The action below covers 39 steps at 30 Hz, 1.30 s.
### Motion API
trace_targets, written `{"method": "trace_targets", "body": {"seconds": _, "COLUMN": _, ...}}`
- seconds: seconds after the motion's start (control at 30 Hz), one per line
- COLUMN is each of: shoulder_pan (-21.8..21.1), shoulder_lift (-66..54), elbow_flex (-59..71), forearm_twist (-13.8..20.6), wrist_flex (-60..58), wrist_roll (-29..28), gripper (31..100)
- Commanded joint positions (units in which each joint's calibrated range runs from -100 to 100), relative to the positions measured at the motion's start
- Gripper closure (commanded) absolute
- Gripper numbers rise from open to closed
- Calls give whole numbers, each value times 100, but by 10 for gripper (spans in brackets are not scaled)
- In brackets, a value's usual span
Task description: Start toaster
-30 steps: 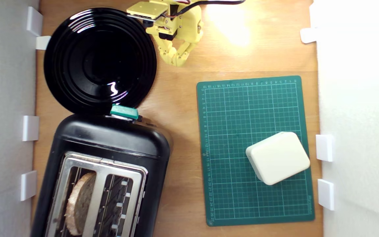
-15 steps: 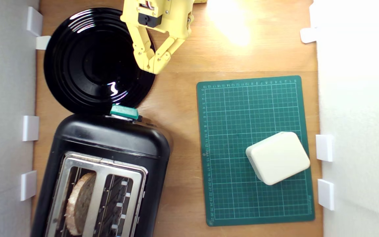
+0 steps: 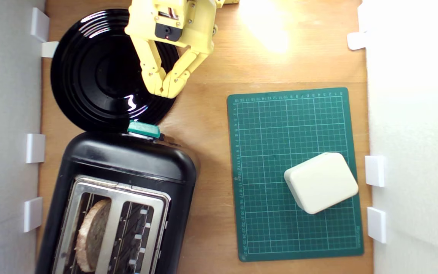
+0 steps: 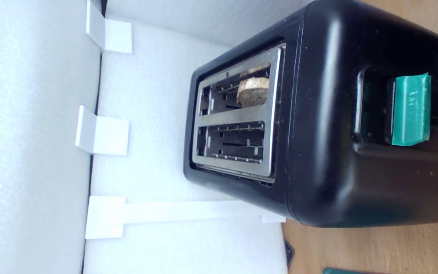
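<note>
Exterior view shows my gripper (image 3: 162,92) over the black plate (image 3: 82,72), fingertips pinched together and holding nothing. The toaster (image 3: 127,163) sits at the lower left, its teal lever (image 3: 143,129) a short way beyond my tips, on the end facing me.

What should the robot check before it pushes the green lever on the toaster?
1. Bread in a slot of the toaster: ok.
2. Green lever in plain sight in both views: ok.
3. Gripper fingertips together, good for pushing: ok.
4. Gripper at the lever: not ok, it hangs over the black plate.
5. Path to the lever free: ok.
6. Toaster plugged in: cannot tell.
</note>
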State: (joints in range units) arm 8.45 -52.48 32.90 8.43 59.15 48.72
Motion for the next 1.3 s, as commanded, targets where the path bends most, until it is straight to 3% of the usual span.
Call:
{"method": "trace_targets", "body": {"seconds": 0.0, "shoulder_pan": 76, "shoulder_lift": 252, "elbow_flex": -732, "forearm_twist": 86, "wrist_flex": 34, "wrist_roll": 116, "gripper": 988}}
{"method": "trace_targets", "body": {"seconds": 0.17, "shoulder_pan": 218, "shoulder_lift": 818, "elbow_flex": -1804, "forearm_twist": 58, "wrist_flex": 1344, "wrist_roll": 179, "gripper": 988}}
{"method": "trace_targets", "body": {"seconds": 0.53, "shoulder_pan": 631, "shoulder_lift": 2134, "elbow_flex": -3840, "forearm_twist": 67, "wrist_flex": 2518, "wrist_roll": 216, "gripper": 988}}
{"method": "trace_targets", "body": {"seconds": 1.03, "shoulder_pan": 639, "shoulder_lift": 2825, "elbow_flex": -4167, "forearm_twist": 2, "wrist_flex": 2466, "wrist_roll": 158, "gripper": 988}}
{"method": "trace_targets", "body": {"seconds": 1.27, "shoulder_pan": 647, "shoulder_lift": 3075, "elbow_flex": -4167, "forearm_twist": 49, "wrist_flex": 1910, "wrist_roll": -4, "gripper": 988}}
